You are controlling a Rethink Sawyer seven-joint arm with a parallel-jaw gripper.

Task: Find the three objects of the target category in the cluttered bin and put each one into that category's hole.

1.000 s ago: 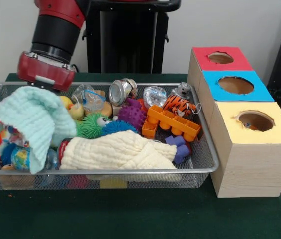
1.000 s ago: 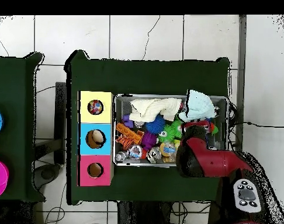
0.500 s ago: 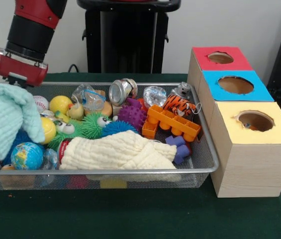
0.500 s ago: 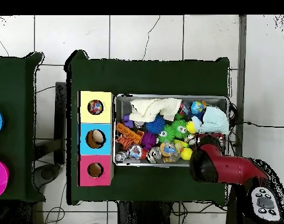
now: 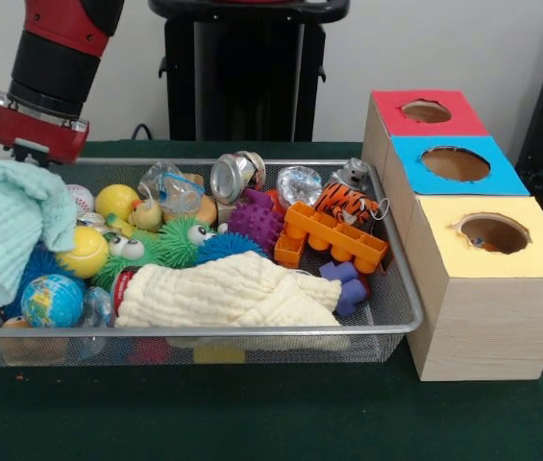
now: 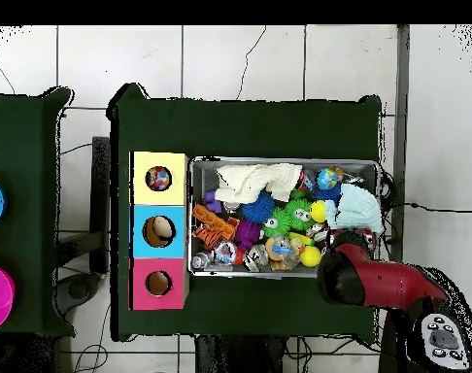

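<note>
**Cloth parked on bin edge — slip-back risk**

Target category isn't given, so I can't say which three items count. Candidates all sit in the wire bin (image 5: pixel 401 288): yellow balls (image 5: pixel 117 202) and a globe ball (image 5: pixel 45 300) toward 9 o'clock in the front view, green fuzzy toy (image 5: pixel 180 240) at centre, orange block (image 5: pixel 333 238) and tiger toy (image 5: pixel 348 204) toward 2 o'clock, cream cloth (image 5: pixel 223 293) along the 6 o'clock rim. Sorting box (image 5: pixel 482 288) stands just beside the bin at 3 o'clock: red hole (image 5: pixel 426 111), blue hole (image 5: pixel 455 163), yellow hole (image 5: pixel 493 232).

Light blue cloth (image 5: pixel 12 221) drapes over the bin's 9 o'clock end, right under the gripper (image 5: pixel 33 152). I can't tell whether the claw is clamped on the cloth or free of it; the tips are hidden.

My worries:
- If it's let go here, the cloth may slide back and re-cover the balls.
- If it's held, pulling away could drag the cloth clear off the bin or snag the mesh.
- The cream cloth likely hides more items; I could miss a target.
</note>
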